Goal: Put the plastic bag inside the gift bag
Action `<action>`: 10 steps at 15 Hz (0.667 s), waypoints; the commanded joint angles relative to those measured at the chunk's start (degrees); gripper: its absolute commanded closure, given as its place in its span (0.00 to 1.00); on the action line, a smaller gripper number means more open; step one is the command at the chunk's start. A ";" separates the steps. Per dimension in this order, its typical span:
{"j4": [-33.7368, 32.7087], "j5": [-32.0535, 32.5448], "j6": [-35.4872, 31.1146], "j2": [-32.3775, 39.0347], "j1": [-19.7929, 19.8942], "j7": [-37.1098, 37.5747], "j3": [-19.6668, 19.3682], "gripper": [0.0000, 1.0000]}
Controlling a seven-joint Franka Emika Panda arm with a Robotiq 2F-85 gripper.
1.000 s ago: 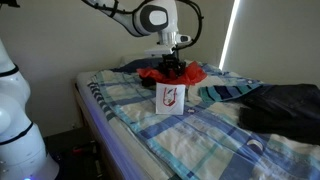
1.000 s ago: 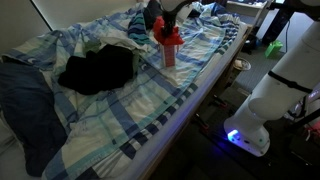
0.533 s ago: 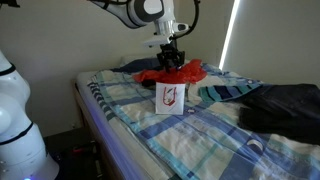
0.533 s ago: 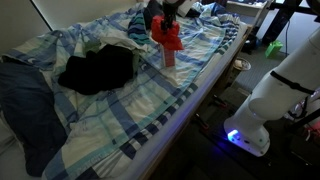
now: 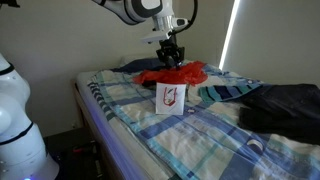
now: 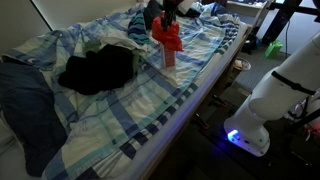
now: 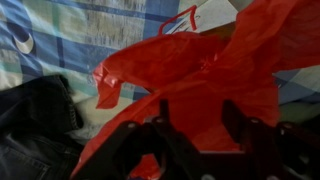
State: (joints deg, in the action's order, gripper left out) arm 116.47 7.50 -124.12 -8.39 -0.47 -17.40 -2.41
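A red plastic bag [image 5: 170, 73] lies below my gripper [image 5: 172, 58]. It also shows in the other exterior view [image 6: 166, 33] and fills the wrist view [image 7: 190, 80]. The white gift bag [image 5: 169, 97] with a red mark stands upright on the plaid bedsheet, just below the plastic bag [image 6: 168, 56]. In the wrist view its white top and red handle [image 7: 205, 14] show at the upper edge. My gripper [image 7: 200, 125] is open over the plastic bag, with red plastic bunched between its fingers.
Dark clothing lies on the bed beside the gift bag in both exterior views [image 5: 280, 105] [image 6: 95, 70], and in the wrist view [image 7: 35, 125]. A blue garment [image 6: 30, 100] lies farther along. The bed edge [image 6: 190, 110] drops to the floor.
My gripper has risen a little, but the red plastic bag has stayed at the gift bag.
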 commanded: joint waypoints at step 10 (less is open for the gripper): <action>-0.30 -2.54 -0.43 -0.50 0.19 -0.89 -0.11 1.00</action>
State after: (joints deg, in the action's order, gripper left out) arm 116.44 6.13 -124.35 -8.60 -0.47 -17.49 -2.42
